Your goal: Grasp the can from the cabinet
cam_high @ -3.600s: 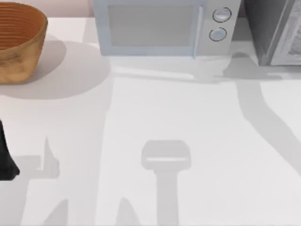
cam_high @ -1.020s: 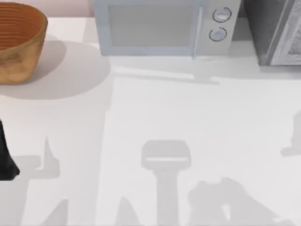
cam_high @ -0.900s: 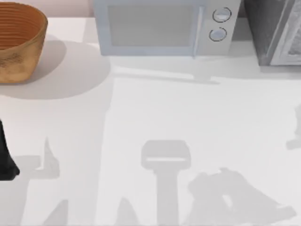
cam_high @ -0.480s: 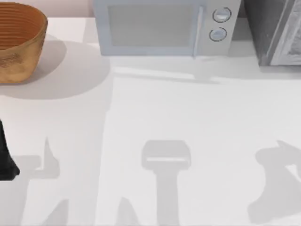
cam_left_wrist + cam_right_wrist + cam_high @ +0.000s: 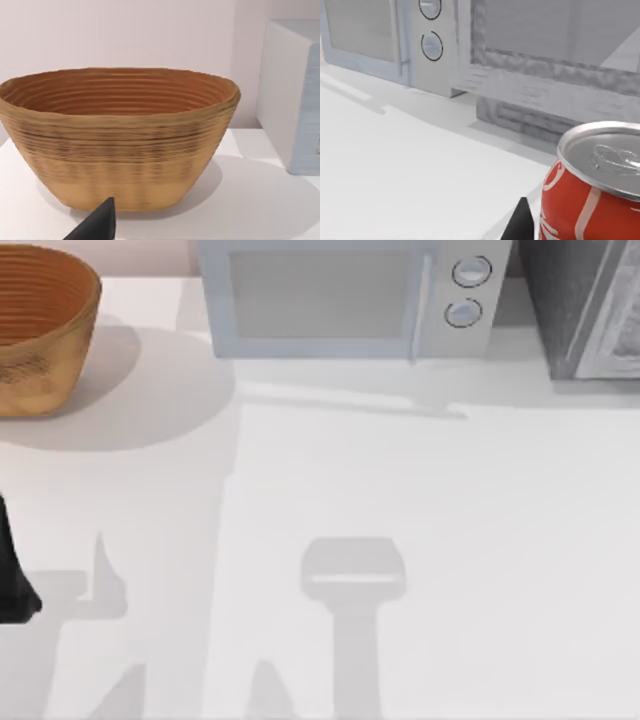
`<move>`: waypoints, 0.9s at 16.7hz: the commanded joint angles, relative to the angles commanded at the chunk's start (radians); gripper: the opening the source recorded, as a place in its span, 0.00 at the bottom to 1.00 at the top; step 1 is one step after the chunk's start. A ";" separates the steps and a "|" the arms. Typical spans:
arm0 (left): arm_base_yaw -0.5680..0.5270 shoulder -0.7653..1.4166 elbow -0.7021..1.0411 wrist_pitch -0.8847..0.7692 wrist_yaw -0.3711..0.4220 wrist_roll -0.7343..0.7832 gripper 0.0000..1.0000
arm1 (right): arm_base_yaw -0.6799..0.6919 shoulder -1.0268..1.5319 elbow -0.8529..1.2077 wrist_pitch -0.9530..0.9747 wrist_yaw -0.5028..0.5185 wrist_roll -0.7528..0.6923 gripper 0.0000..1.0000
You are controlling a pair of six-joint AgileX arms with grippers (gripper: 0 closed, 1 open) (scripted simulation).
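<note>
The can (image 5: 592,190) is red with white lettering and a silver lid, and it stands upright right in front of the right wrist camera. My right gripper (image 5: 555,225) is shut on it, and one dark fingertip (image 5: 521,222) presses against the can's side. The grey cabinet (image 5: 555,90) lies behind the can with its compartment open; it also stands at the table's back right corner (image 5: 585,310). My left gripper (image 5: 97,225) is parked at the table's left edge, facing the basket.
A woven brown basket (image 5: 40,330) sits at the back left, seen close in the left wrist view (image 5: 117,135). A pale blue microwave (image 5: 345,300) with two round knobs stands at the back centre, beside the cabinet. The white tabletop (image 5: 400,500) stretches in front of them.
The right arm's shadow slid across the table's front part toward the right and has left the top view. The left arm has not moved.
</note>
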 joint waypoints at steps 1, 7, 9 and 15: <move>0.000 0.000 0.000 0.000 0.000 0.000 1.00 | -0.017 0.045 0.012 0.029 -0.038 -0.002 0.00; 0.000 0.000 0.000 0.000 0.000 0.000 1.00 | -0.045 0.117 0.030 0.077 -0.102 -0.004 0.00; 0.000 0.000 0.000 0.000 0.000 0.000 1.00 | -0.034 0.188 0.188 0.028 0.076 0.004 0.00; 0.000 0.000 0.000 0.000 0.000 0.000 1.00 | 0.016 0.144 0.044 0.066 -0.006 -0.026 0.00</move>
